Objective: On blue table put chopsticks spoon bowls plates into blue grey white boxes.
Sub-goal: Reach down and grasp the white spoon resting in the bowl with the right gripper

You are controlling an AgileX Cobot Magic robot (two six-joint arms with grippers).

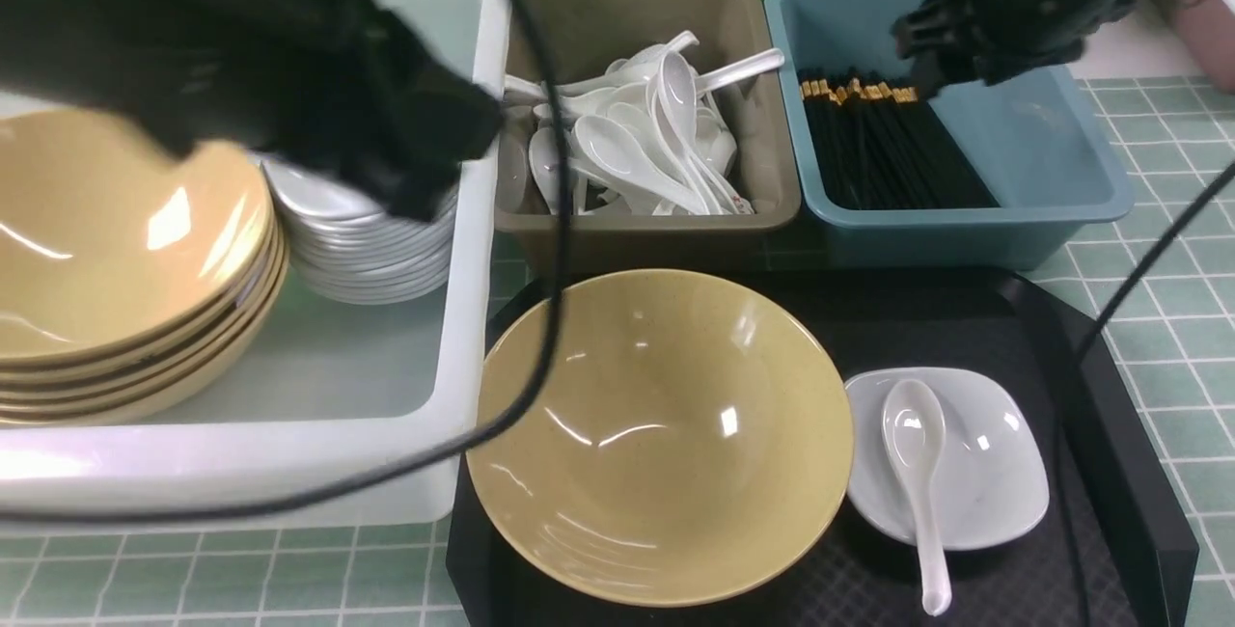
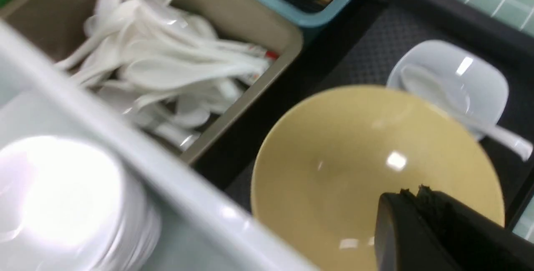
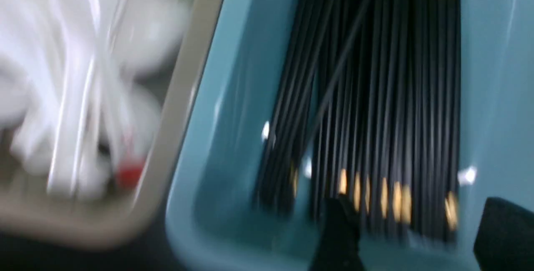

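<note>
The right gripper (image 3: pixel 417 221) is shown spread wide and empty just above the chopsticks (image 1: pixel 888 145), which are laid lengthwise in the blue box (image 1: pixel 1052 154) so that they lie flat together. The left gripper (image 2: pixel 411 196) is clenched on nothing and is pointed toward the yellow bowl (image 1: pixel 656 434) on the black tray (image 1: pixel 965 318). Beside that bowl a spoon (image 1: pixel 917 453) is rested in a white plate (image 1: pixel 1003 492); these three appear not yet sorted. Other spoons (image 1: pixel 646 145) are heaped in the grey box (image 1: pixel 598 29). Stacked bowls (image 1: pixel 116 260) and stacked plates (image 1: pixel 367 241) are kept in the white box (image 1: pixel 463 251).
</note>
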